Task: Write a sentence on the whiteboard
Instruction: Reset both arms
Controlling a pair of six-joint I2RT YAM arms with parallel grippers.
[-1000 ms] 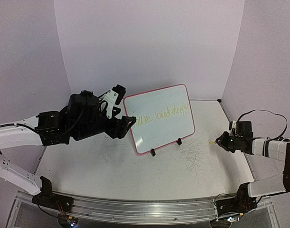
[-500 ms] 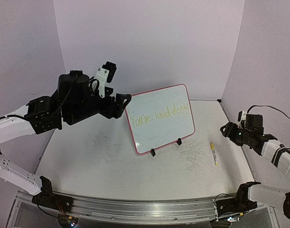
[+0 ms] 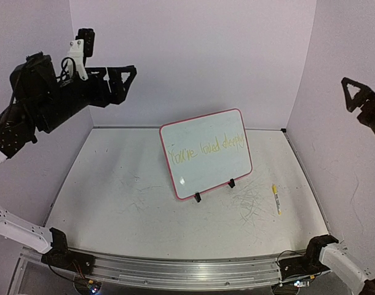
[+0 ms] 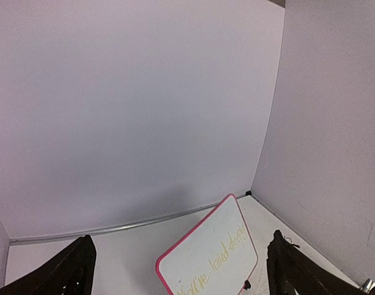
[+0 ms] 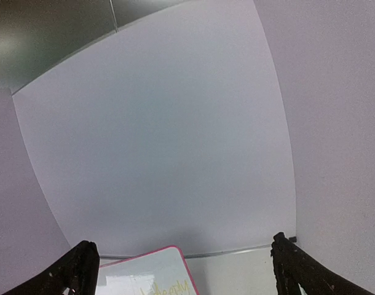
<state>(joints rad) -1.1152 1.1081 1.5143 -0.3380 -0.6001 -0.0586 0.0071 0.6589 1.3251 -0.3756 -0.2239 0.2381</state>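
Yellow pen (image 3: 276,198) lies on the tabletop (image 3: 114,190), well below the right claw (image 3: 353,95). The whiteboard (image 3: 206,132) with its sentence (image 3: 206,149) stands below the left claw (image 3: 126,85). Both claws are spread wide.

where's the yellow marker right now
In the top view the yellow marker lies flat on the table, on the right side, just right of the whiteboard.

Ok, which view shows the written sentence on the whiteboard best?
Top external: the sentence runs whole across the whiteboard, facing the camera. Left wrist shows it small, its start clipped by the frame's bottom edge. Right wrist catches only a fragment there.
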